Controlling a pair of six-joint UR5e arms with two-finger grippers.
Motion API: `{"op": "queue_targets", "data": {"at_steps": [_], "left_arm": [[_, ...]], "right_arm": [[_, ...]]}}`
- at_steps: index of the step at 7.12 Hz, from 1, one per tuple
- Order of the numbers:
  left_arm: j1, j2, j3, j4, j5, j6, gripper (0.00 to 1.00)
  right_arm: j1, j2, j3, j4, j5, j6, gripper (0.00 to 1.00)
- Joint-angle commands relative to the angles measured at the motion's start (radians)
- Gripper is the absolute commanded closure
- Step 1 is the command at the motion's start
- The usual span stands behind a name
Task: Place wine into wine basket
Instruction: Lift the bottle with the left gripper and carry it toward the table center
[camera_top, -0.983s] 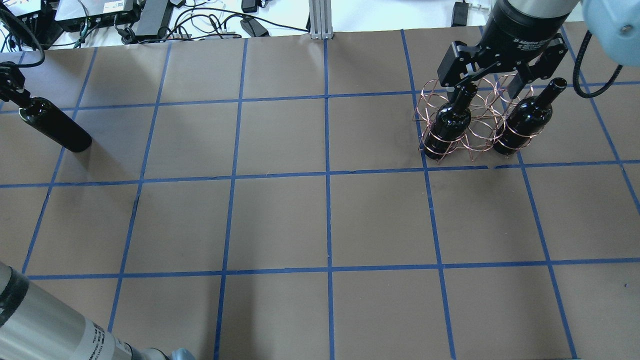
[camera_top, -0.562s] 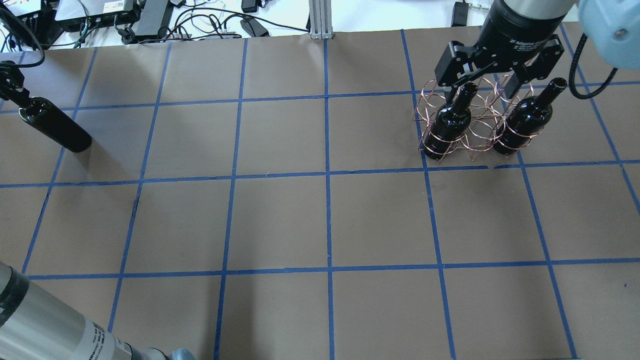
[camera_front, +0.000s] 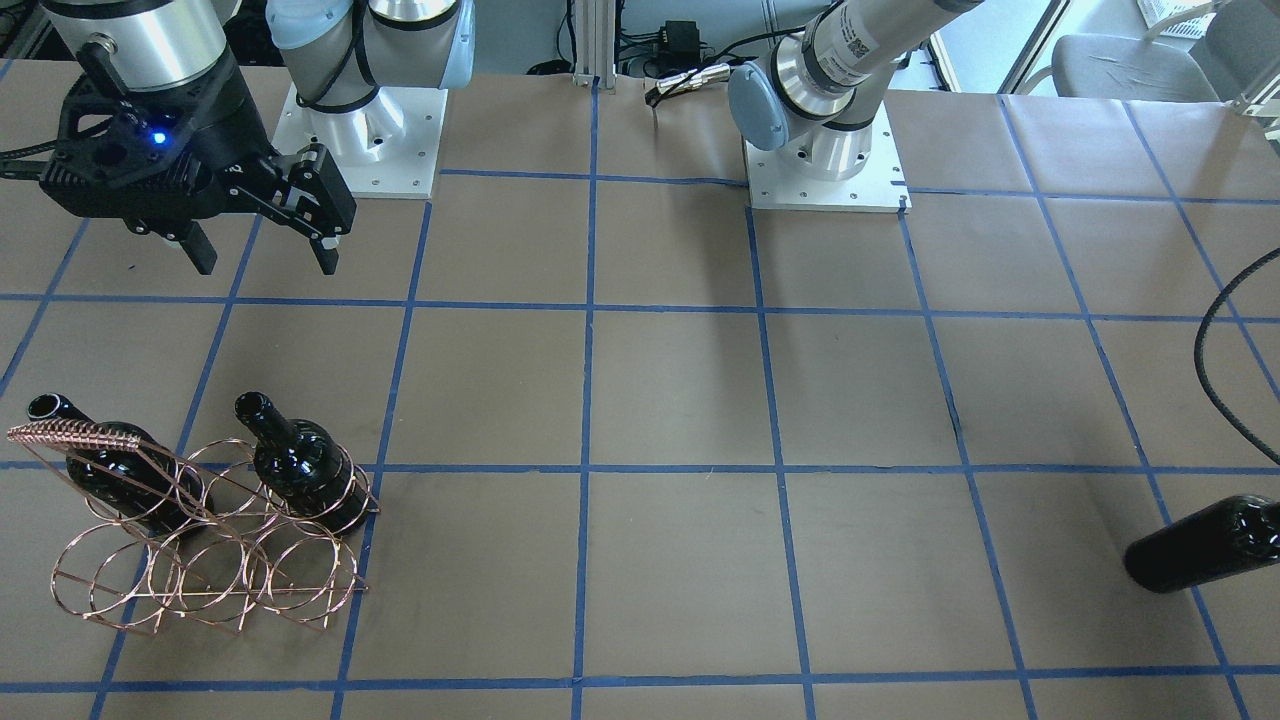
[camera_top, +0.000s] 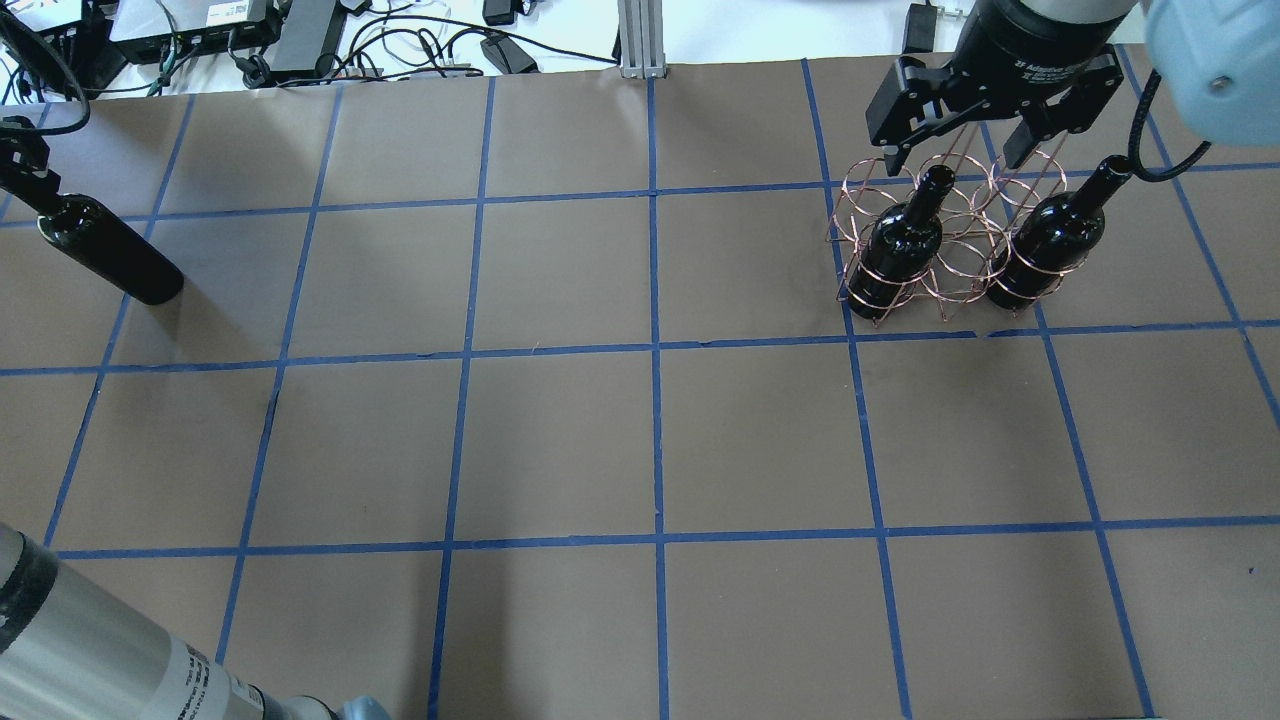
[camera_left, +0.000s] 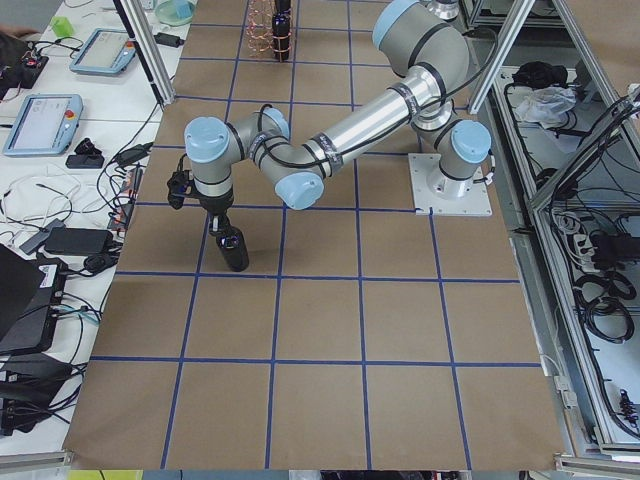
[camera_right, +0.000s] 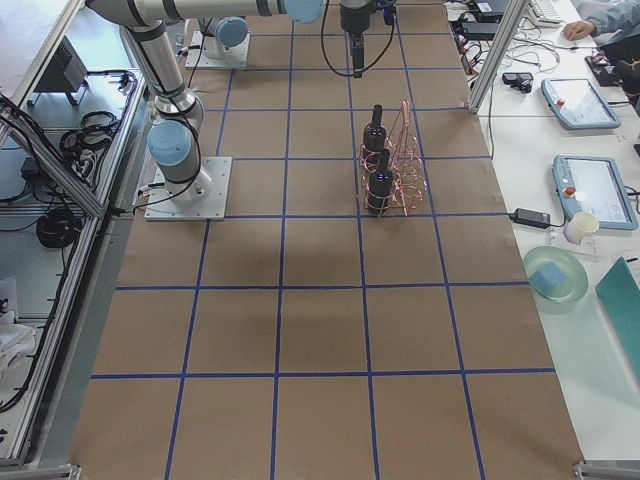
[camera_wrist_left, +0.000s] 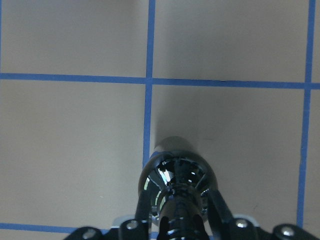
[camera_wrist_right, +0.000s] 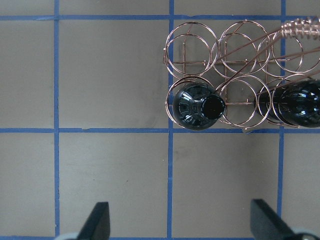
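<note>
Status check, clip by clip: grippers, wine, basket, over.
Right gripper open, hovering near rose-gold wire basket. Two glossy black glass wine bottles in it, ring between them empty. Left gripper closing on third black bottle.

The right claw (camera_top: 952, 161) is moving across at a steady height! A second ago its spread fingers hung above the neck of the bottle (camera_top: 905, 235) beneath it. Now both fingertips are above that bottle's mouth, which stands clear just below the gap between them. The black cable (camera_top: 1150, 172) trailing off the claw's outer side has swung in with it.
</note>
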Motion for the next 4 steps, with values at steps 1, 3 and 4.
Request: {"op": "queue_targets", "data": {"at_steps": [1, 3, 4], "left_arm": [[0.0, -0.002, 0.0, 0.0, -0.008, 0.007, 1.0], [0.0, 0.001, -0.007, -0.007, -0.006, 0.01, 1.0], [-0.011, 0.033, -0.007, -0.042, -0.005, 0.009, 1.0]], "right_arm": [[0.0, 0.002, -0.001, -0.01, -0.002, 0.002, 0.0], [0.0, -0.003, -0.002, -0.007, -0.011, 0.0, 0.0], [0.0, -0.004, -0.001, -0.001, -0.012, -0.001, 0.0]]}}
